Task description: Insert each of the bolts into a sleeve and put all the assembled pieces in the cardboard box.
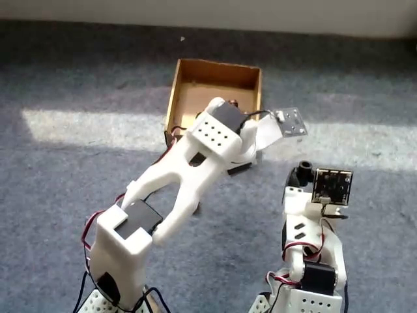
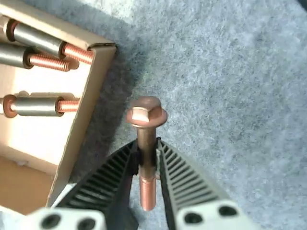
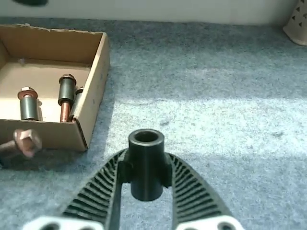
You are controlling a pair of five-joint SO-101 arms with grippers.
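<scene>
Left gripper [image 2: 147, 148] clamped on a copper bolt [image 2: 146, 116] just beside the cardboard box [image 2: 29, 143] — right gripper [image 3: 146, 160] clenched around an upright dark sleeve [image 3: 146, 141] over grey carpet [image 3: 216, 96], near the box holding three assembled pieces [image 3: 66, 93].

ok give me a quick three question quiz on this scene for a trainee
1. True or false: the left gripper is shut on a copper-coloured hex-head bolt.
2. How many bolt-in-sleeve assemblies lie in the brown cardboard box?
3. The dark cylindrical metal sleeve is: A in the box; B held by the right gripper; C in the left gripper.
Key: 1 true; 2 three; 3 B.
</scene>
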